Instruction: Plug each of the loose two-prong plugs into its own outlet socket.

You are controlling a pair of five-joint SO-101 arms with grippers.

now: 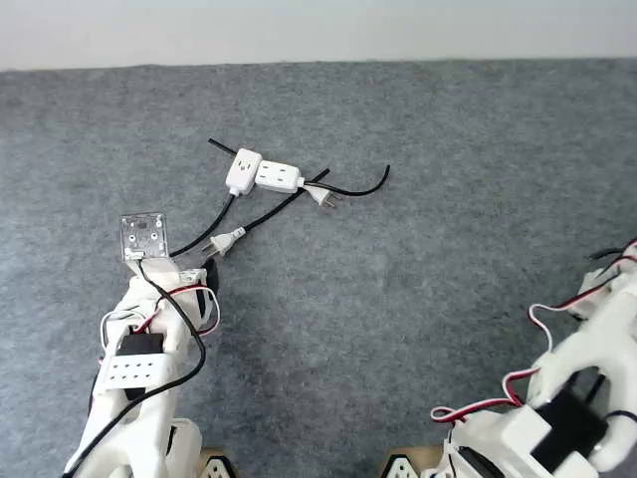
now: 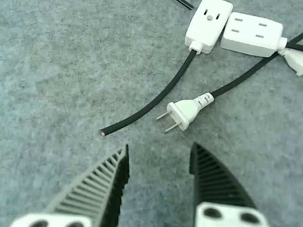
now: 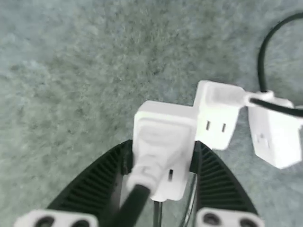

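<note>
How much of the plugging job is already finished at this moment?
Done: maybe one. The right gripper is part open around a block with a corded plug that seems seated; I cannot be sure. In hand: the open left gripper hovers short of a loose plug. Left: that plug and a second plug lie unplugged near the empty sockets.

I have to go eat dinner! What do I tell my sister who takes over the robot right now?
Left tool: open, empty, just short of the near plug, which lies loose.
Right tool: part open around a white socket block with a corded plug on it.
From above: two sockets lie together, far plug loose beside them.
Done: no plug clearly pushed in.
Left: grab each loose plug, push it into its own socket.
</note>
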